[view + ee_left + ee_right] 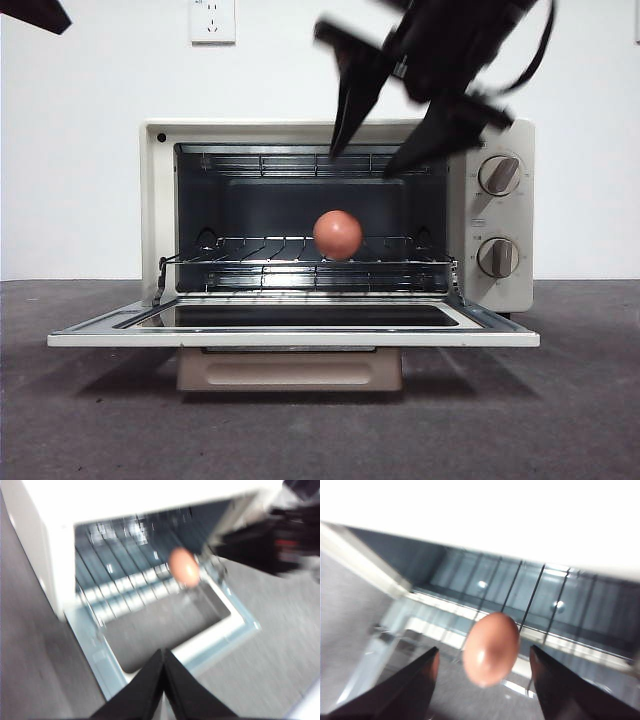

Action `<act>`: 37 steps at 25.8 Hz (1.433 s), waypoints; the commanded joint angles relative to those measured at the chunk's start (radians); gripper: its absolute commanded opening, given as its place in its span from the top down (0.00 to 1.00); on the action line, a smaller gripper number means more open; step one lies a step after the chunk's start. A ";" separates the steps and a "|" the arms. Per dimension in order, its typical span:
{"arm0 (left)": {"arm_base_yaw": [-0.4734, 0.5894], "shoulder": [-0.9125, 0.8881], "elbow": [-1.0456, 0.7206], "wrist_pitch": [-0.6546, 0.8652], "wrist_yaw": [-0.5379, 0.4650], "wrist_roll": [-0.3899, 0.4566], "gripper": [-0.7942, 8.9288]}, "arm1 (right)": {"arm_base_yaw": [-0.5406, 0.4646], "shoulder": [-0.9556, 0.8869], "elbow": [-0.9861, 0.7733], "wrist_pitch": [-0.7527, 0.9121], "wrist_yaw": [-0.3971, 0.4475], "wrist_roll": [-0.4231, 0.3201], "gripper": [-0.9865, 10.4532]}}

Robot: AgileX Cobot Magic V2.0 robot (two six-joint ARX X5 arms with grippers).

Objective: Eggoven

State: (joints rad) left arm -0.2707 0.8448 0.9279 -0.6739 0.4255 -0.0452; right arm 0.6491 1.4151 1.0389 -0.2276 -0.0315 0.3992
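Left gripper (164, 656) waiting off to oven's left side, jaws pressed together; front view catching only black tip at top left corner. Oven (160, 200) standing mid-table toward far edge, door (290, 338) lying open flat. Egg (338, 235) sitting on rack (250, 258) at front. Right gripper (375, 150) hanging spread above egg, empty. Knobs (499, 175) showing in front view only; right wrist view showing egg (491, 649) between jaws, untouched.

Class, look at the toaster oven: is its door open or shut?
Open. The toaster oven has its door folded down flat in front, exposing the wire rack and the egg on it.
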 commanded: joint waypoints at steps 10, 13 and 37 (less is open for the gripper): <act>0.134 0.198 -0.230 0.294 0.097 -0.057 0.91 | 0.092 -0.478 0.017 -0.277 -0.002 -0.093 0.66; 0.159 0.291 -0.230 0.344 0.141 -0.061 0.91 | 0.100 -0.565 0.017 -0.328 -0.001 -0.092 0.66; 0.163 0.834 -0.230 0.603 0.330 -0.121 0.91 | 0.102 -0.776 0.017 -0.409 0.060 -0.092 0.66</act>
State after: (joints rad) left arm -0.1051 1.6573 0.6926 -0.0776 0.7341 -0.1631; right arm 0.7406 0.6350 1.0389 -0.6441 0.0238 0.3176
